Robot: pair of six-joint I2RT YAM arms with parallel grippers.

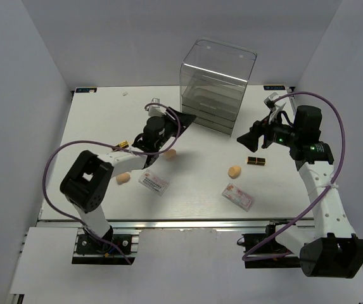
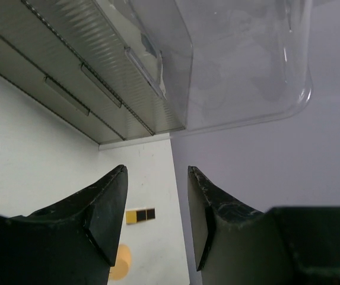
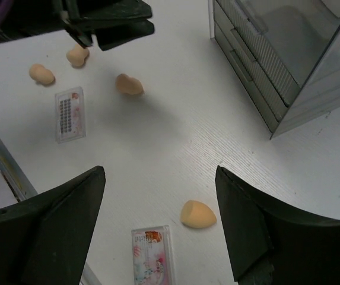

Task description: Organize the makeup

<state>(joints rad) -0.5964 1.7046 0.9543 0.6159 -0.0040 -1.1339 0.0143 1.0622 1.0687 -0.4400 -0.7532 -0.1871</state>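
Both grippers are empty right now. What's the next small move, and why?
Probably swing the left gripper toward a drawer handle: its jaws stand apart and empty near a corner of the drawer box, the drawers look shut, and the sponges and packets lie on the table.

desk point(image 1: 200, 174): white, matt, fine grain
drawer box point(image 1: 216, 82): clear glossy plastic, ribbed fronts
sponges point(image 3: 197, 214): peach, matt, foam-like
packets point(image 3: 70, 114): glossy plastic
left fingers point(image 2: 101, 208): black, matt, scuffed edges
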